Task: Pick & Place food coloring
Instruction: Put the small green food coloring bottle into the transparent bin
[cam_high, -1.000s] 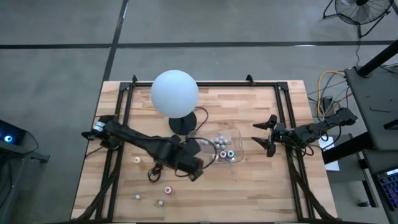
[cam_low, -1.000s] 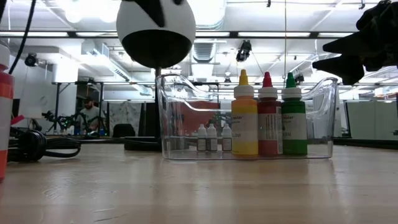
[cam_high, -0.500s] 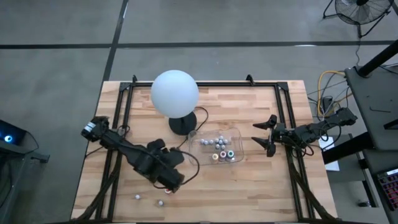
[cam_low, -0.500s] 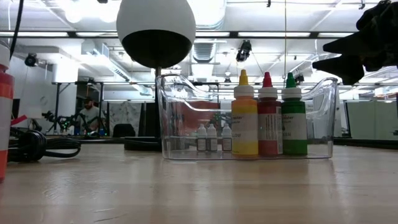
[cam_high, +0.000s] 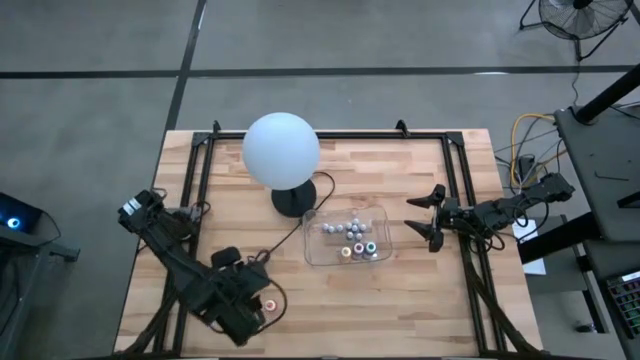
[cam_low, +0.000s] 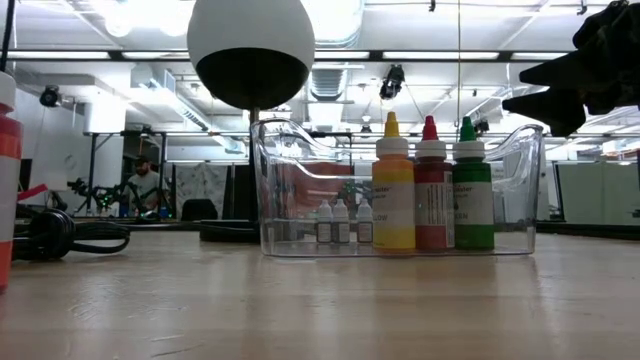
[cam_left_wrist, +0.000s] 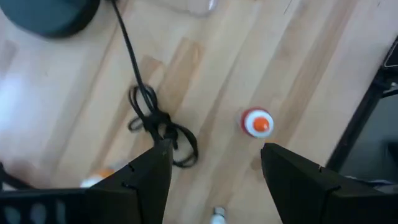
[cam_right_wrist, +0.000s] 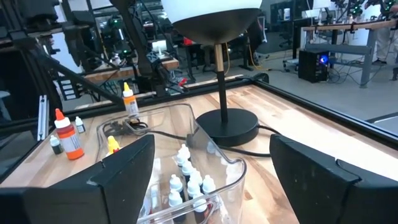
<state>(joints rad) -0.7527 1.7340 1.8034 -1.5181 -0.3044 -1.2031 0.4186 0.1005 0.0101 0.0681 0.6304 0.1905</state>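
Several food coloring bottles stand in a clear plastic tray (cam_high: 348, 238) at mid-table: tiny white-capped ones (cam_right_wrist: 186, 174) and a yellow (cam_low: 393, 185), a red (cam_low: 431, 185) and a green bottle (cam_low: 472, 185). Loose bottles stand on the wood near the front left: a red-orange capped one (cam_left_wrist: 257, 123), a tiny white one (cam_left_wrist: 217, 216) and a yellow-orange one (cam_left_wrist: 99, 179). My left gripper (cam_left_wrist: 214, 186) hangs open above them, pointing steeply down; the red-capped bottle (cam_high: 270, 305) is just ahead of its fingers. My right gripper (cam_high: 425, 220) waits open and level, right of the tray.
A white globe lamp (cam_high: 281, 148) stands behind the tray on a dark round base (cam_right_wrist: 227, 127). Its black cord lies knotted (cam_left_wrist: 158, 124) on the wood near the loose bottles. A black frame rail (cam_left_wrist: 367, 118) runs along the table's edge.
My left gripper has swung away from the tray's left end toward the table's near left corner, rolling a little and staying open. It now hangs over the loose bottles. The tray and its bottles have not moved.
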